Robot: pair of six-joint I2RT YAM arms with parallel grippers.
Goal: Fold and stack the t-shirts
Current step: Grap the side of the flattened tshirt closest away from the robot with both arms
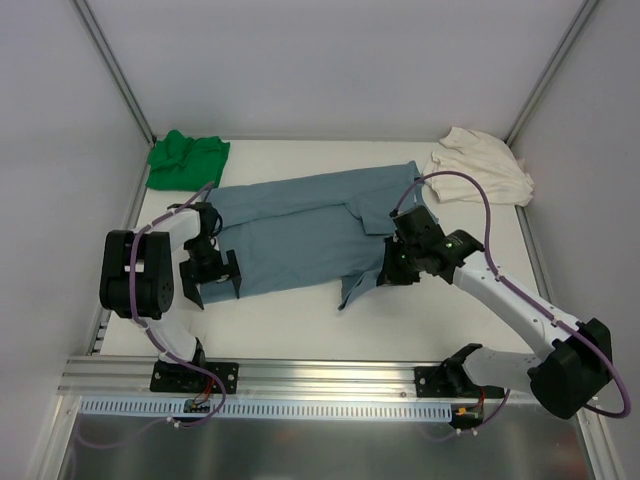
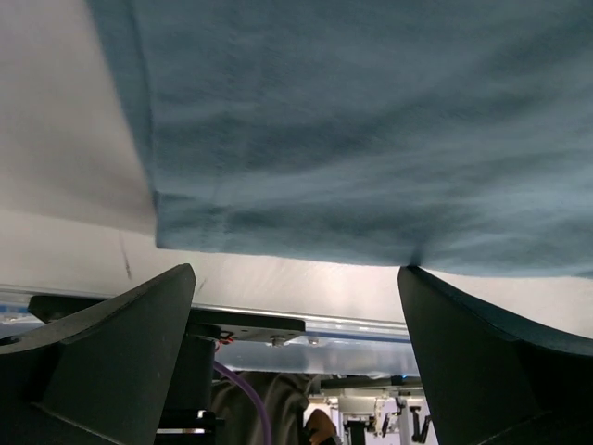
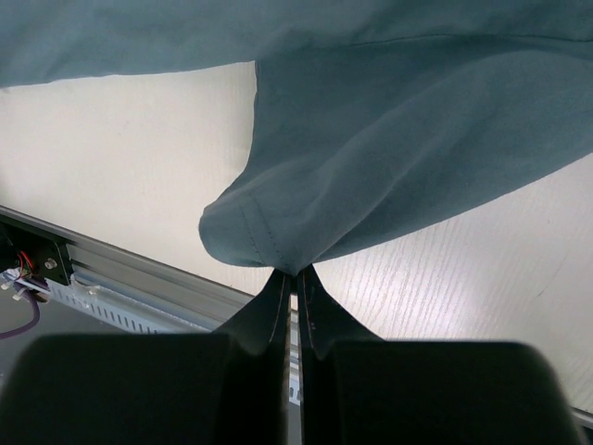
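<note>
Blue-grey t-shirt (image 1: 300, 235) on white table (image 1: 400, 325); right pincer (image 3: 295, 272) pinching it; left pincer (image 2: 296, 271) spread.

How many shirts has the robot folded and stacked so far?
None finished yet. The dusty blue-grey cloth t-shirt lies spread across the middle, and the right gripper is shut on its edge while the left gripper stands open at its other end. The bright green cloth t-shirt and the cream-white cloth t-shirt sit crumpled in the far corners, so both, and the stacking, are left.
</note>
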